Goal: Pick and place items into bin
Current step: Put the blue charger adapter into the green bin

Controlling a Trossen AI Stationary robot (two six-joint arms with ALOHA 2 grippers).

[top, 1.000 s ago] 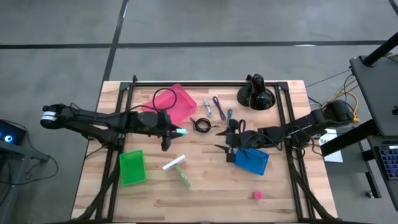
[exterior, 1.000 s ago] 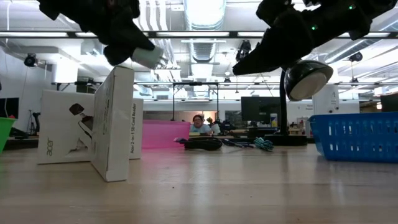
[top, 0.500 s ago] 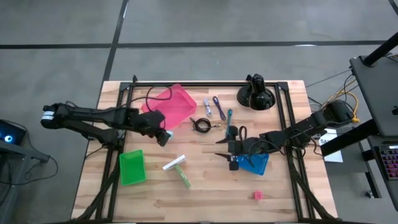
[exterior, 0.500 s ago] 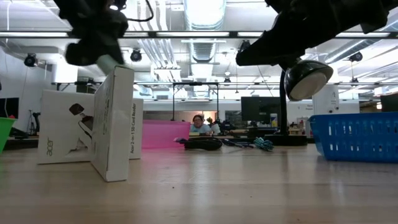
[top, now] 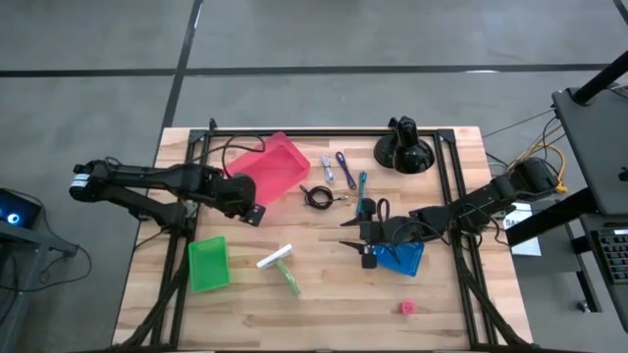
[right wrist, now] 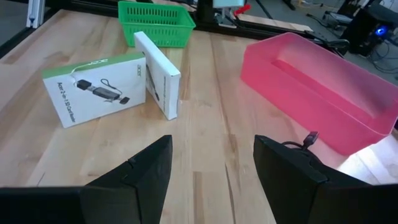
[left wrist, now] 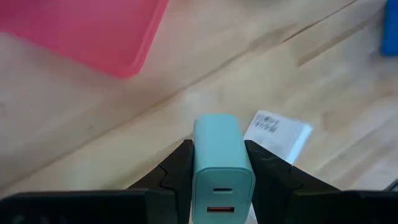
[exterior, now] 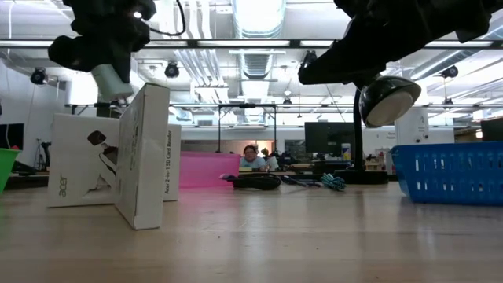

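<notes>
My left gripper (top: 252,213) hangs over the table just near the pink bin (top: 272,165), tipped steeply down and shut on a pale teal charger block (left wrist: 219,152). In the low view the block (exterior: 108,79) juts out below it. My right gripper (right wrist: 211,171) stands open and empty above the blue bin (top: 400,258). A black coiled cable (top: 316,196) and thin purple, blue and teal sticks (top: 343,169) lie on the table at the far middle. A tiny red block (top: 407,308) lies near the front edge. My left gripper pinches the charger block by its two long sides (left wrist: 199,155) between its two fingers (left wrist: 177,171). The fingers slant down from above and lie along the block. Its port end faces the wrist, its other end sticks out past the fingertips, and it is clear of the table.
Two white card-reader boxes (right wrist: 99,87) (right wrist: 158,74) lie between the green bin (top: 208,263) and the blue bin; one stands on its edge. A black domed camera mount (top: 402,149) sits at the far right. Black frame rails run along the table's sides.
My left gripper has drawn back toward the table's left edge and sunk a little. It has tipped from nearly level to steeply downward and rolled, still shut on the charger block, which now points down.
</notes>
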